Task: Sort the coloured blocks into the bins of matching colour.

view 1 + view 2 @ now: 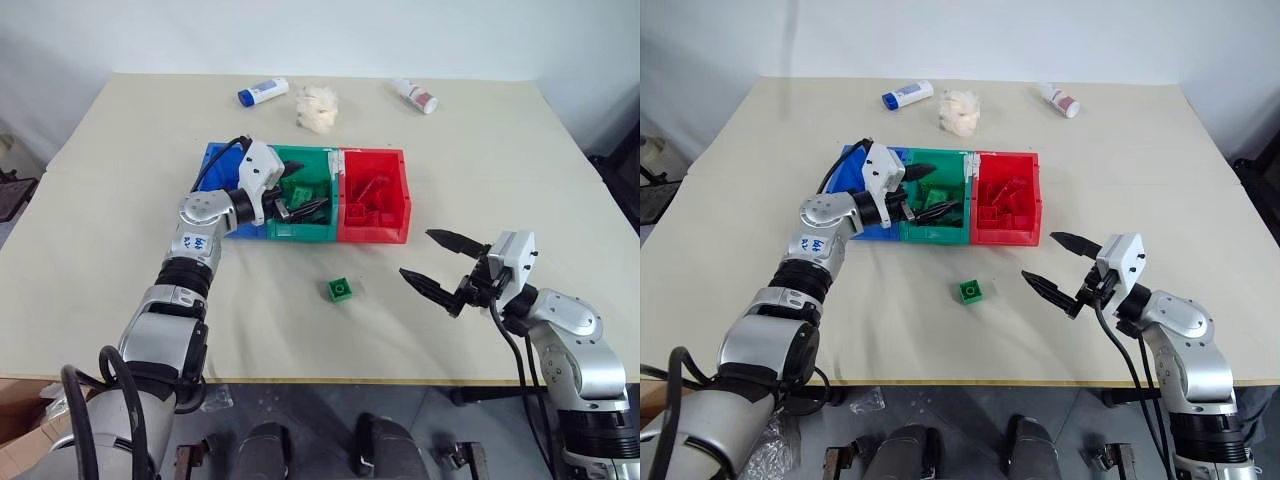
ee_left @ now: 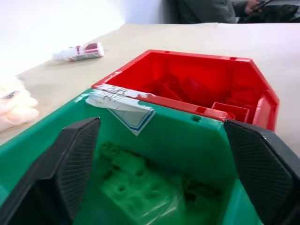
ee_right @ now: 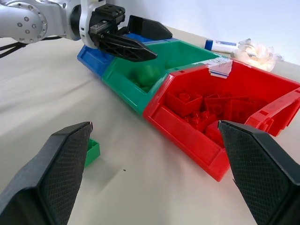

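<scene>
Here, a green block (image 1: 341, 290) lies flat on the table (image 1: 120, 200), studs down, squarish with no clear long axis, just in front of the bins (image 1: 305, 232). Behind it, green blocks (image 2: 136, 185) lie in the green bin (image 1: 300, 228), red ones (image 3: 187, 103) in the red bin (image 1: 374, 233). The left gripper (image 1: 297, 196) hangs over the green bin, fingers spread, empty. The right gripper (image 1: 432, 260) hovers beside the block, fingers wide, empty.

left pincer (image 1: 303, 196): spread wide, arm outstretched | right pincer (image 1: 437, 262): spread wide
</scene>
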